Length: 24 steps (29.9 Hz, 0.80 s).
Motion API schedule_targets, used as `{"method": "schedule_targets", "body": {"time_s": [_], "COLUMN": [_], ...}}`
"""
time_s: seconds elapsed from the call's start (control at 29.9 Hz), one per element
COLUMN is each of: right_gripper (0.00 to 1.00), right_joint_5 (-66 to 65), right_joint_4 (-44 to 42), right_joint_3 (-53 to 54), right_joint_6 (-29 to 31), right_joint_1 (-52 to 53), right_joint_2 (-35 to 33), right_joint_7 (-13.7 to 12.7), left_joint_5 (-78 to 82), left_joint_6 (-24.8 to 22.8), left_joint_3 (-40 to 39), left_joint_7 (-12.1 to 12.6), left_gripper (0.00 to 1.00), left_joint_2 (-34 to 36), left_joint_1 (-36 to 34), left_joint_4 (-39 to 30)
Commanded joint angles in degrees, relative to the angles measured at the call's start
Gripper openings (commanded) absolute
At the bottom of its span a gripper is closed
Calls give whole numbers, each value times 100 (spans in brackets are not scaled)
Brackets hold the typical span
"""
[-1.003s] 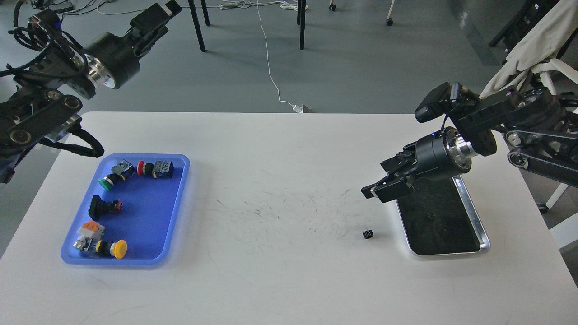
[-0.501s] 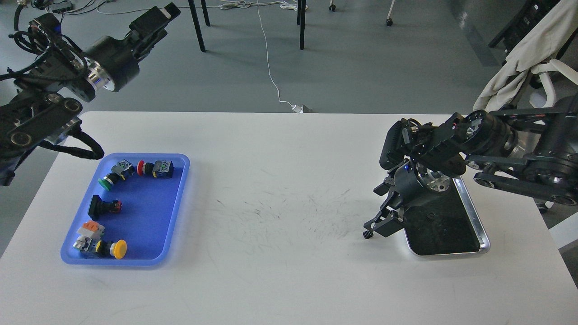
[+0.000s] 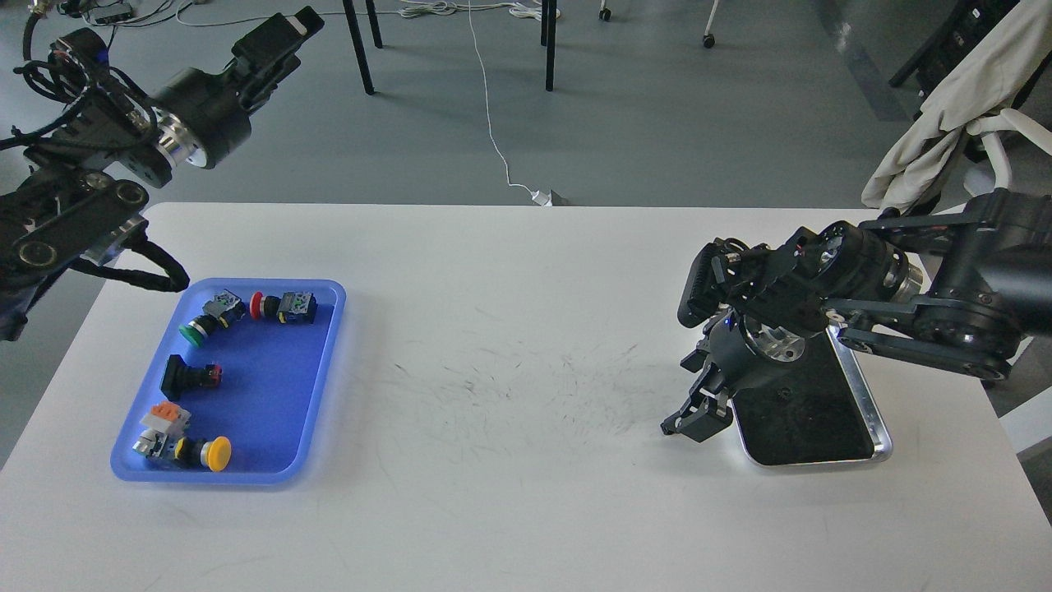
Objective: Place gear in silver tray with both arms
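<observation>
The silver tray [image 3: 871,409] lies at the right of the white table [image 3: 526,510], its dark bottom bare. My right gripper [image 3: 689,421] points down to the tabletop just off the tray's left front edge. The small black gear does not show; the dark fingers cover the spot where it lay. I cannot tell whether the jaws hold it. My left gripper [image 3: 283,31] is raised high at the far left, above the floor beyond the table, away from everything. Its fingers cannot be told apart.
A blue plastic tray [image 3: 325,362] at the left holds several push-button switches, among them a yellow one [image 3: 215,453] and a green one [image 3: 191,331]. Chair legs and a white cable [image 3: 493,140] are on the floor behind. A chair draped with cloth [image 3: 945,90] stands far right.
My right gripper tilted from a slant by the tray's left rear to pointing nearly down, then sank onto the gear's spot. The gear, visible before, is now covered. The left arm barely moved.
</observation>
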Motion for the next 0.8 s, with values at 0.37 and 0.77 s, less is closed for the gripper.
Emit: {"method": "schedule_targets", "body": {"time_s": [0.37, 0.77], "right_gripper": [79, 69], "right_joint_5": [7, -28], "right_joint_4": [26, -27], "right_joint_3": [-144, -259], "right_joint_6": [0, 0], "right_joint_1": [-96, -158], "right_joint_2": [114, 114], "right_joint_7": [0, 0], "left_joint_5": [-4, -13], "left_joint_6": [1, 10], "left_joint_3": [0, 0], "left_joint_7": [0, 0], "left_gripper": [85, 85], "left_joint_2": [78, 69], "left_joint_1": [131, 149], "left_joint_4": [30, 48]}}
